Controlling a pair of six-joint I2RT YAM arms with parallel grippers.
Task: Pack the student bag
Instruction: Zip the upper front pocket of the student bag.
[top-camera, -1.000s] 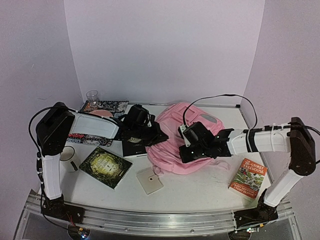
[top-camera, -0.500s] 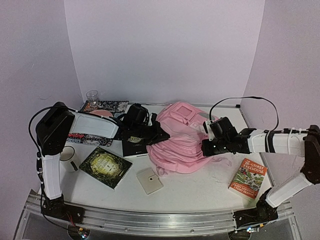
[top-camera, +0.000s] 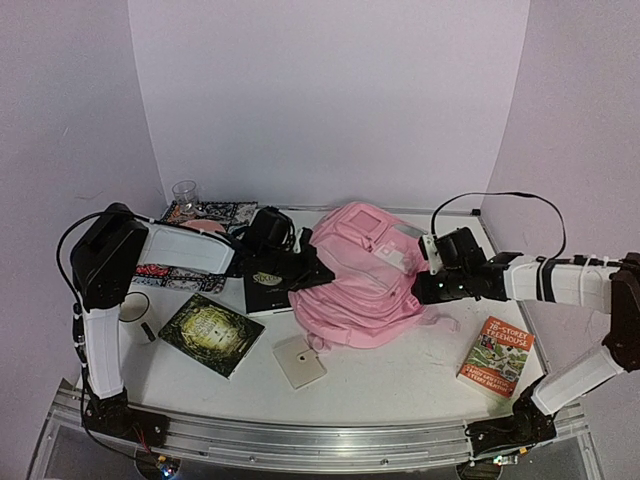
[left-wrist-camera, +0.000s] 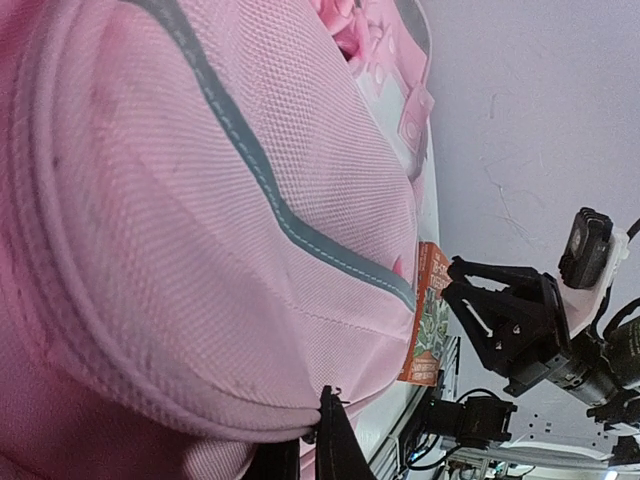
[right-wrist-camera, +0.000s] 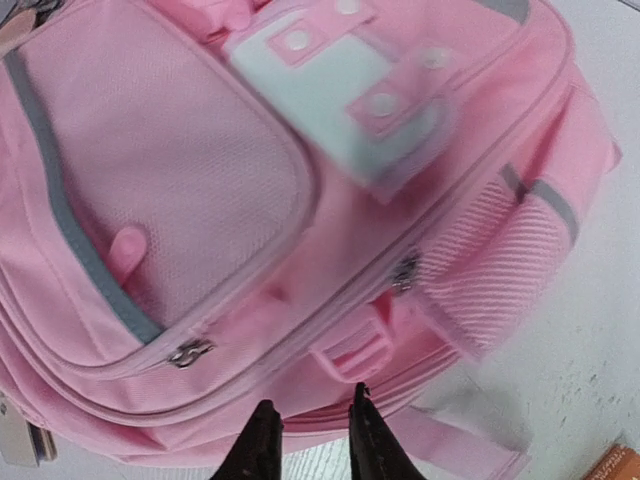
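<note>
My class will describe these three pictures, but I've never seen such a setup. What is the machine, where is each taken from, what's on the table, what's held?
Two robot arms are bolted at the table's near edge. The wide picture looks down from above and behind them; the other two come from cameras on their wrists. A pink student bag lies mid-table, with a green book, an orange book, a white square and a glass nearby. The left gripper is shut, apparently pinching the bag's edge; the right gripper is open, holding nothing.
</note>
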